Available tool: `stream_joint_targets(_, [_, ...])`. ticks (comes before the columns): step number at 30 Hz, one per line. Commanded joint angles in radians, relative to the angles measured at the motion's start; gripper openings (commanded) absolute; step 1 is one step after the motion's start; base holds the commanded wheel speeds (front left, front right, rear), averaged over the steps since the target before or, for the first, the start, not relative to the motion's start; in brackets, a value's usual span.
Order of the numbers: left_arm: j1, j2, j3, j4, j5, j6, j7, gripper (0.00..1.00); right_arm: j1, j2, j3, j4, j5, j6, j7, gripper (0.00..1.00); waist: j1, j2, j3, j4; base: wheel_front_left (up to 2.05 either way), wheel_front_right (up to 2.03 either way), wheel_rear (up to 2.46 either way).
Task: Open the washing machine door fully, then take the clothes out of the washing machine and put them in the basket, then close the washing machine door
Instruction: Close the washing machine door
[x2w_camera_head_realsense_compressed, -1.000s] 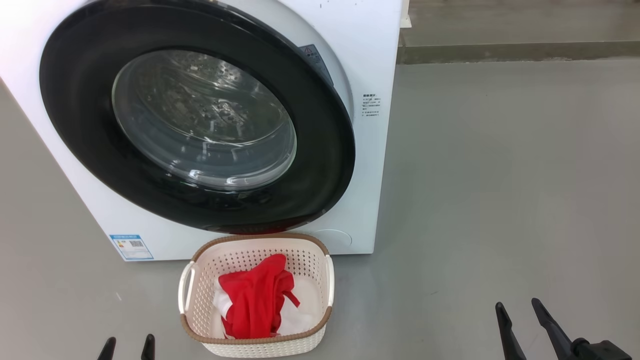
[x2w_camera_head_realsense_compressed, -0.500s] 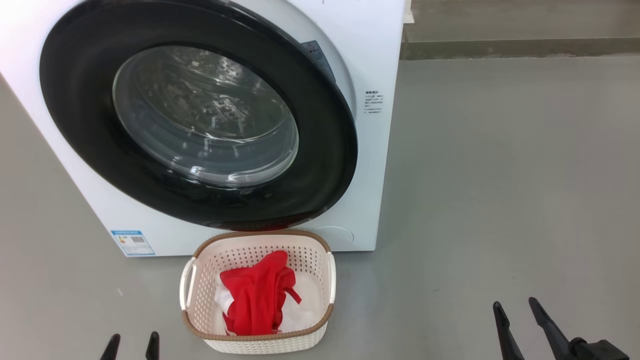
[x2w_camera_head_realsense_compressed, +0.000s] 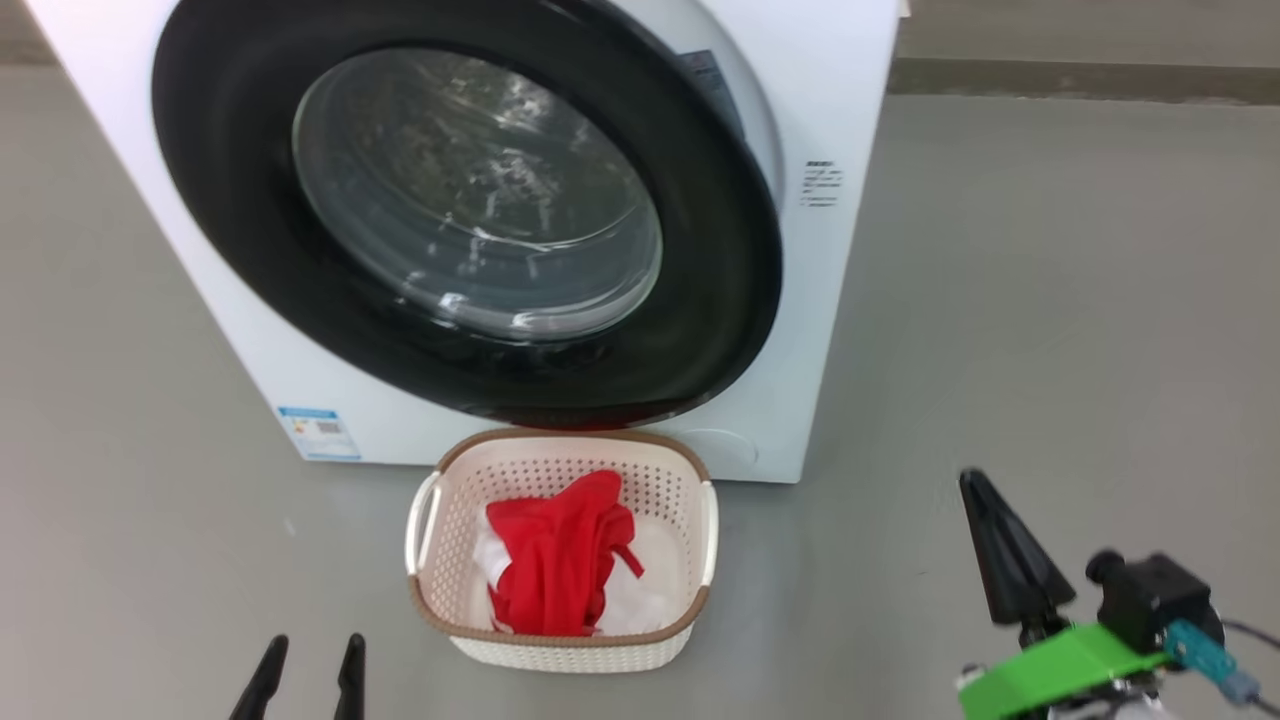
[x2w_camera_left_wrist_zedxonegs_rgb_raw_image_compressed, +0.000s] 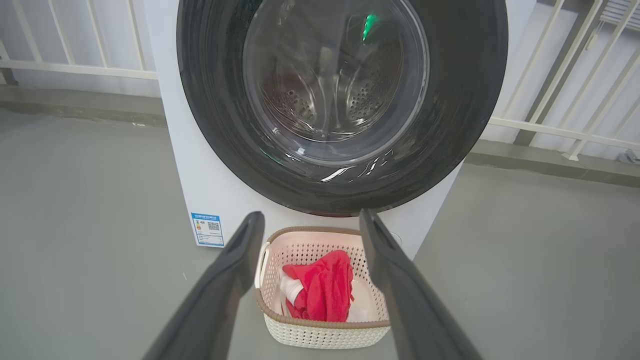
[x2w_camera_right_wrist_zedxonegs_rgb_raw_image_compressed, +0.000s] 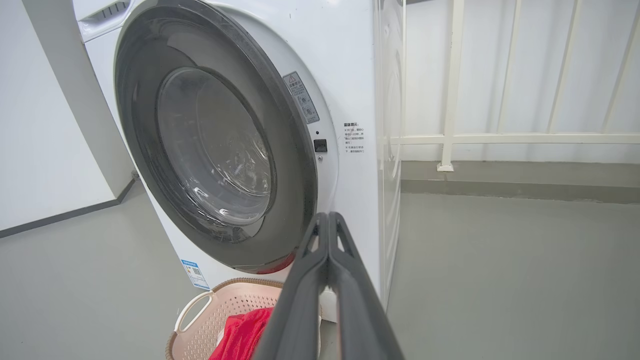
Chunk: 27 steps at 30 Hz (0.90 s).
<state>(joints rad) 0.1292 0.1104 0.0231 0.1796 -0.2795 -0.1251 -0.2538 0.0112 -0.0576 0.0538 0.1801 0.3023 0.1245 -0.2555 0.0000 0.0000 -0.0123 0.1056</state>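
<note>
The white washing machine (x2w_camera_head_realsense_compressed: 835, 300) stands ahead on the grey floor. Its washing machine door (x2w_camera_head_realsense_compressed: 720, 250), a black ring around clear glass, stands slightly off the front at its right edge (x2w_camera_right_wrist_zedxonegs_rgb_raw_image_compressed: 295, 165). The cream basket (x2w_camera_head_realsense_compressed: 560, 440) sits on the floor below the door and holds the red and white clothes (x2w_camera_head_realsense_compressed: 560, 560). My left gripper (x2w_camera_head_realsense_compressed: 316, 642) is open and empty, well above the floor, to the basket's left in the head view; in the left wrist view its gripper (x2w_camera_left_wrist_zedxonegs_rgb_raw_image_compressed: 311, 215) frames the basket (x2w_camera_left_wrist_zedxonegs_rgb_raw_image_compressed: 320, 325). My right gripper (x2w_camera_head_realsense_compressed: 972, 480) is shut on nothing, right of the basket, with its own gripper (x2w_camera_right_wrist_zedxonegs_rgb_raw_image_compressed: 327, 216) pointing at the machine's lower right corner.
A white railing (x2w_camera_right_wrist_zedxonegs_rgb_raw_image_compressed: 450, 90) on a low kerb runs behind and to the right of the machine. A pale wall (x2w_camera_right_wrist_zedxonegs_rgb_raw_image_compressed: 45, 125) stands on the machine's far side. Open grey floor (x2w_camera_head_realsense_compressed: 1050, 300) spreads to the right.
My right gripper has shut and risen higher in the head view, its green wrist part now showing. The head camera has shifted, so the whole scene sits further right.
</note>
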Motion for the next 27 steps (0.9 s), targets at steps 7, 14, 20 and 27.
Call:
stream_joint_targets(7, [-0.103, -0.012, -0.002, -0.028, 0.007, -0.006, -0.008, 1.00, -0.180, -0.004, 0.016, 0.018, 0.034, 0.006, -0.006, 0.00, 0.0000, 0.0000, 0.074, 0.098, 0.00, 0.00, 0.00])
stream_joint_targets(14, [-0.161, -0.033, -0.033, -0.030, -0.008, -0.006, -0.008, 1.00, -0.338, -0.003, 0.018, 0.082, 0.026, 0.006, -0.006, 0.00, 0.0000, 0.0000, 0.141, 0.153, 0.00, 0.00, 0.00])
stream_joint_targets(20, [-0.215, -0.045, -0.067, -0.028, -0.023, -0.006, -0.008, 1.00, -0.448, -0.030, 0.013, 0.137, 0.013, 0.006, -0.006, 0.00, 0.0000, 0.0000, 0.195, 0.205, 0.00, 0.00, 0.00])
stream_joint_targets(27, [-0.250, -0.053, -0.089, -0.024, -0.039, -0.006, -0.008, 1.00, -0.536, -0.052, -0.001, 0.189, 0.002, 0.006, -0.006, 0.00, 0.0000, 0.0000, 0.253, 0.242, 0.00, 0.00, 0.00])
